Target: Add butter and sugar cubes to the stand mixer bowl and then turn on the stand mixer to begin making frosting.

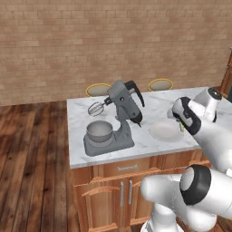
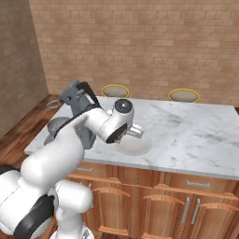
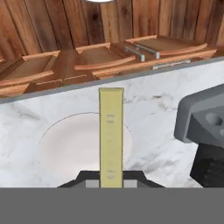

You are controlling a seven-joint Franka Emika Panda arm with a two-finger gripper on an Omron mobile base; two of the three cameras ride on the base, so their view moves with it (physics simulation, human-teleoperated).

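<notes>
A pale yellow stick of butter [image 3: 110, 131] stands between the tips of my gripper [image 3: 110, 178], which is shut on it. The stick hangs over a white plate [image 3: 65, 148] on the marble counter [image 3: 148, 100]. From the left base view a sliver of the butter [image 1: 182, 126] shows under my wrist, right of the plate [image 1: 164, 131]. The dark grey stand mixer [image 1: 123, 106] has its head tilted up with the whisk [image 1: 96, 108] raised. The shiny stand mixer bowl [image 1: 99, 131] sits on its base, left of the plate. Sugar cubes are out of view.
The mixer's base [image 3: 203, 118] lies close on the right in the hand view. Two round stools [image 1: 98, 89] [image 1: 161, 84] stand behind the island. Wooden cabinet fronts [image 1: 122, 190] drop below the counter edge. Marble [image 2: 196, 130] stretches right of the plate [image 2: 135, 145].
</notes>
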